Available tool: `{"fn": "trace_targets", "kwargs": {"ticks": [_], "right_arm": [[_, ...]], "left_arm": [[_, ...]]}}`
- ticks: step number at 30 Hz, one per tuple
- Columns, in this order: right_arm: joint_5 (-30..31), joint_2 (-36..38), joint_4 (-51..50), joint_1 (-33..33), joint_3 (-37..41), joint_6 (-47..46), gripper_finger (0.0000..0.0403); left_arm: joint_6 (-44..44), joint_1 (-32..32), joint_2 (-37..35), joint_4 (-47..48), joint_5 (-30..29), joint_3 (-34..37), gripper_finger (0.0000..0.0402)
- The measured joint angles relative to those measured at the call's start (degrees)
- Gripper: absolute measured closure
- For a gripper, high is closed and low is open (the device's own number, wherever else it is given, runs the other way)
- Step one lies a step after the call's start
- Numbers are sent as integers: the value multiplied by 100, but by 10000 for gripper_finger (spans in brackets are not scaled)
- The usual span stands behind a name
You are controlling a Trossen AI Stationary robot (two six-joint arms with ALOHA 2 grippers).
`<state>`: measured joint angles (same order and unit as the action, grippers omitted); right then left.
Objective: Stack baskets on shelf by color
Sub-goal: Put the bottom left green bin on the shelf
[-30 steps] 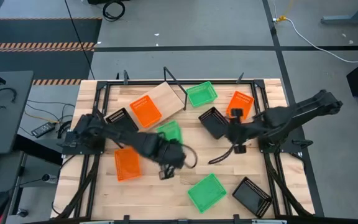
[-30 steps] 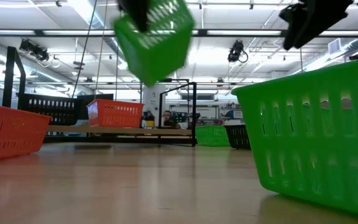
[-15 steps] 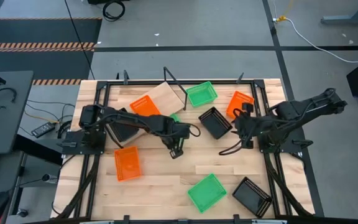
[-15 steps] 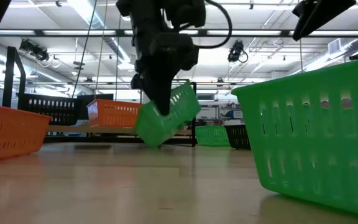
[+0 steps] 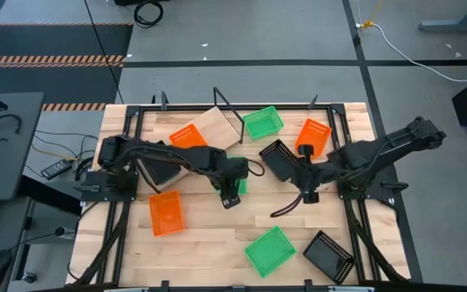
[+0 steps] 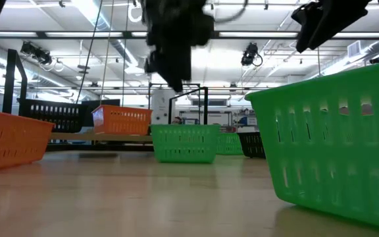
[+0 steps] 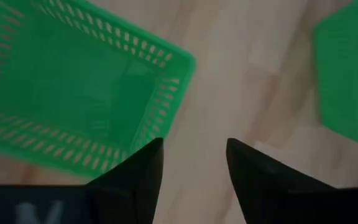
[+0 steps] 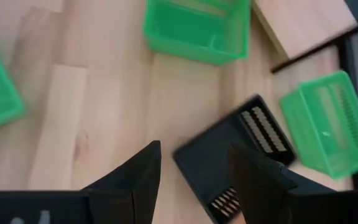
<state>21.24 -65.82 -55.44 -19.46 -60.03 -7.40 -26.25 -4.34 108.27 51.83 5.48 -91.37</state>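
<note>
Green basket (image 6: 184,143) beneath open left pincer (image 5: 230,195)

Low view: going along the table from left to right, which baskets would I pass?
Near orange basket → far orange basket → middle green basket → big green basket. The small ones far behind the middle green basket overlap, so I leave them out.

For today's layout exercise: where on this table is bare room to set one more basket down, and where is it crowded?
Bare wood lies between the orange basket and the front green basket. Crowded: the back, around the shelf, black basket and both claws, left and right.
</note>
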Motion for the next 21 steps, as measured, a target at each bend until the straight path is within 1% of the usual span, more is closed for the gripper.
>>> {"fn": "trace_targets", "kwargs": {"ticks": [3, 6, 9, 11, 13, 15, 18, 21], "right_arm": [[-49, -130, 163, -139, 0, -3, 214], [-49, -260, 573, -269, 12, -6, 214], [-128, -468, 1382, -310, 93, 64, 214], [-269, -691, 1874, -278, 126, 214, 214], [-316, -965, 2381, -220, 129, 383, 214], [-387, -1251, 2795, -114, 128, 638, 214], [-589, -1743, 3334, 78, 12, 949, 214], [-750, -2302, 3692, 265, -302, 1200, 214]], "left_arm": [[96, -215, -344, 526, -322, -348, 225], [98, -548, -878, 832, -1003, -556, 238], [-6, -946, -1460, 841, -2076, -582, 251], [-138, -1229, -1781, 782, -2936, -582, 258], [-212, -1555, -2028, 805, -3719, -582, 263], [-275, -1811, -2163, 786, -4301, -582, 267], [-312, -2103, -2210, 805, -4818, -580, 269], [-280, -2241, -2208, 815, -5243, -580, 267]]}}
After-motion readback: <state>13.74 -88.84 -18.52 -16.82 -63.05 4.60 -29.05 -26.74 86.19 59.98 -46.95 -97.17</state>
